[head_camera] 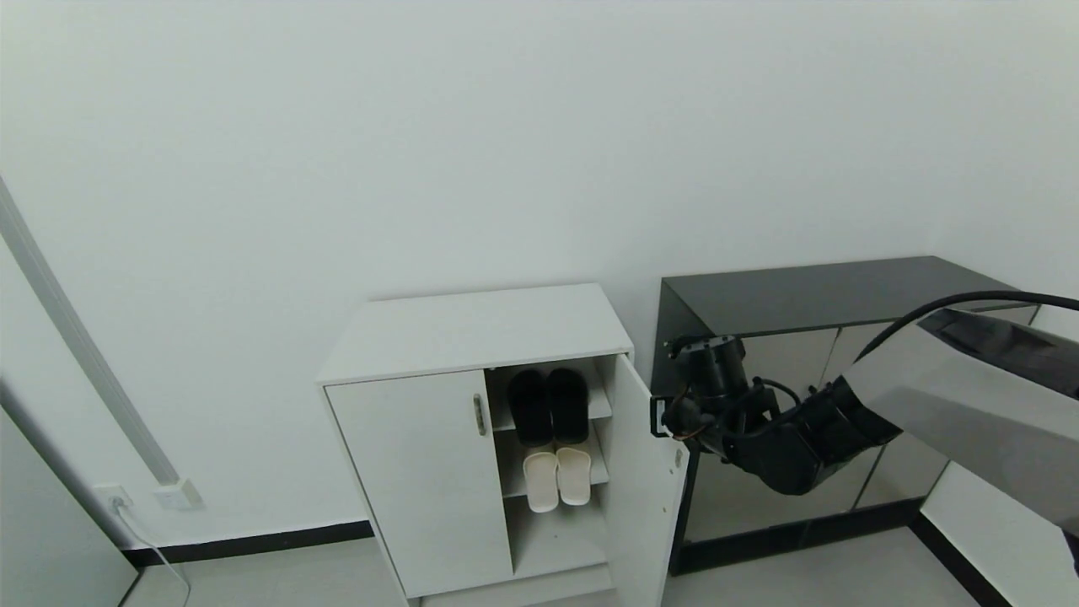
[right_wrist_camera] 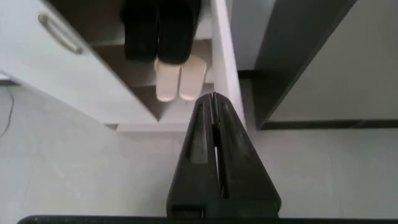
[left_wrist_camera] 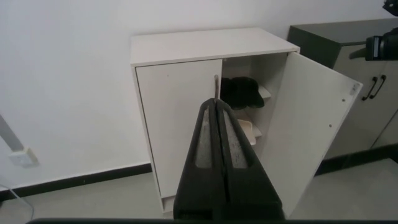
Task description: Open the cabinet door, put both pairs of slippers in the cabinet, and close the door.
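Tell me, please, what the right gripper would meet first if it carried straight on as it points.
Probably the open cabinet door: the right gripper, fingers shut, points at its outer face, though depth is unclear.

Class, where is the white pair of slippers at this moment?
In the head view, the white slippers sit in the open right half of the white cabinet, on the shelf directly below the black slippers.

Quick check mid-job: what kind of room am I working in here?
Probably a home-style entryway, perhaps staged: a white shoe cabinet against a bare wall holds black slippers and white slippers on its shelves, with a dark sideboard beside it and a wall socket low down.
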Motion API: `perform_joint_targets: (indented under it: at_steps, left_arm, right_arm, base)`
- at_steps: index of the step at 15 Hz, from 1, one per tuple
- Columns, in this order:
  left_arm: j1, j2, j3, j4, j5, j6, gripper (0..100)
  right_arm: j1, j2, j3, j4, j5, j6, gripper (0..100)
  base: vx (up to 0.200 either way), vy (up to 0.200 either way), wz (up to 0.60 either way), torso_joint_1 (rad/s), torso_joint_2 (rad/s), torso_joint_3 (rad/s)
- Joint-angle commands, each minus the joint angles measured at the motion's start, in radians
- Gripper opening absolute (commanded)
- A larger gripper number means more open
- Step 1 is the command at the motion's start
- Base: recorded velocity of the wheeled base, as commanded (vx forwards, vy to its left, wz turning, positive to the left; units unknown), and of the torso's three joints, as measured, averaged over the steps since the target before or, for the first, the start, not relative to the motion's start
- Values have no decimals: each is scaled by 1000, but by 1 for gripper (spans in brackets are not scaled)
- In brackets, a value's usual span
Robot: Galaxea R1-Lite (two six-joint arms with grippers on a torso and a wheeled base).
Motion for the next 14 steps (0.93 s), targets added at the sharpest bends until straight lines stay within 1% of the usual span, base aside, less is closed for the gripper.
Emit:
perform_joint_targets:
  at_steps: [1,4,9,11,14]
  left_arm:
    - [0,1,0,0,0,0,0]
    - [0,1,0,0,0,-2,0]
    - [0,1,0,0,0,0,0]
    - [0,1,0,0,0,0,0]
    - [0,1,0,0,0,0,0]
  right_arm:
    - [-47,66,-68,35,-28,5,0]
    - [-70,126,-102,37,-28,5,0]
    - [-67,155,-108,38,-25,5,0]
    - [-54,157,-105,38,-23,9,0]
    - [-2,152,-93,38,-20,40,0]
  base:
    - [0,0,0,0,0,0]
    - [0,0,0,0,0,0]
    - [0,0,0,0,0,0]
    - [0,0,0,0,0,0]
    - [0,0,0,0,0,0]
